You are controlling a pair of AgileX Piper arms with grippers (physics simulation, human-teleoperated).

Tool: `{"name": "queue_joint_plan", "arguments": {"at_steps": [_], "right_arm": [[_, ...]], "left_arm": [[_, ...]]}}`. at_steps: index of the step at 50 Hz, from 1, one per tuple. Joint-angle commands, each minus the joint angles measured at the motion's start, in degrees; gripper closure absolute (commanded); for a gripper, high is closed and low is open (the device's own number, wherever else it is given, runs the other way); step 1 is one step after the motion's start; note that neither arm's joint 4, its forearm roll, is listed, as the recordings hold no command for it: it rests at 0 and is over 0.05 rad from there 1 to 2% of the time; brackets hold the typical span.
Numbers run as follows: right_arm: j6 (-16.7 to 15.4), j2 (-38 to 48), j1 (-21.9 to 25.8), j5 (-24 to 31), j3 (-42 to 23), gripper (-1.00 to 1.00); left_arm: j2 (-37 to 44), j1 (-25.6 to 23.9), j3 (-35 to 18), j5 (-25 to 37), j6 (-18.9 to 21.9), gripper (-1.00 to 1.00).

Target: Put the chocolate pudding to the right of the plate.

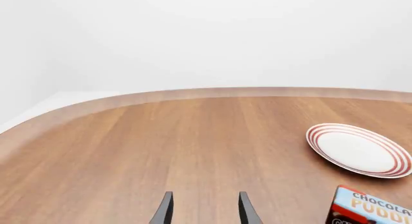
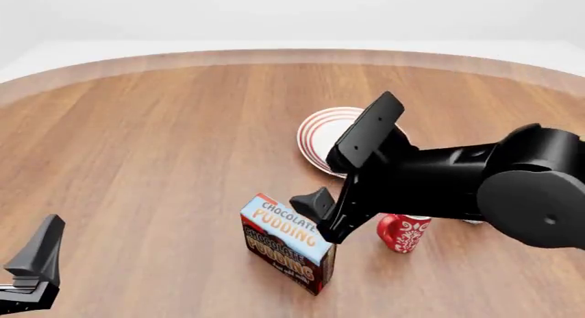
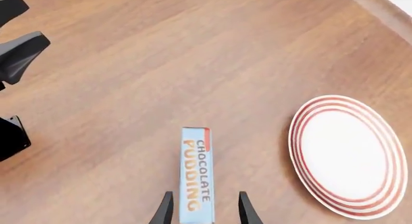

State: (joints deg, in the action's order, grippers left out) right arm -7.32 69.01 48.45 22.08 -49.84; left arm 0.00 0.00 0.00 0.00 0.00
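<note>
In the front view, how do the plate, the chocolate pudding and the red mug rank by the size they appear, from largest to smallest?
1. Chocolate pudding: looks largest, though it stands nearer the camera.
2. Plate: partly hidden behind the right arm, so its rank against the pudding is unsure.
3. Red mug: clearly smallest.

- Pudding (image 2: 286,244) stands on the table (image 2: 146,167), nearer the camera than the plate (image 2: 322,138).
- Mug (image 2: 403,233) sits just right of the pudding.
</note>
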Motion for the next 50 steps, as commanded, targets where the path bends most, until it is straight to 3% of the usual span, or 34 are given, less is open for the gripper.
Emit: {"name": "queue_joint_plan", "arguments": {"at_steps": [1, 9, 19, 26, 34, 50], "right_arm": [[1.7, 2.1, 0.3, -3.2, 1.6, -1.00], [3.6, 2.9, 0.2, -6.5, 4.0, -1.00], [3.5, 3.1, -0.6, -8.5, 5.9, -1.00], [4.8, 4.8, -0.1, -11.9, 8.7, -1.00], [6.9, 5.7, 1.3, -12.2, 8.9, -1.00], [5.8, 9.0, 0.1, -15.2, 10.4, -1.00]], "left_arm": [[0.0, 0.0, 0.0, 0.0, 0.0, -1.00], [0.0, 0.0, 0.0, 0.0, 0.0, -1.00], [0.0, 0.0, 0.0, 0.0, 0.0, -1.00], [0.0, 0.0, 0.0, 0.0, 0.0, -1.00], [0.0, 0.0, 0.0, 0.0, 0.0, -1.00], [0.0, 0.0, 0.0, 0.0, 0.0, -1.00]]}}
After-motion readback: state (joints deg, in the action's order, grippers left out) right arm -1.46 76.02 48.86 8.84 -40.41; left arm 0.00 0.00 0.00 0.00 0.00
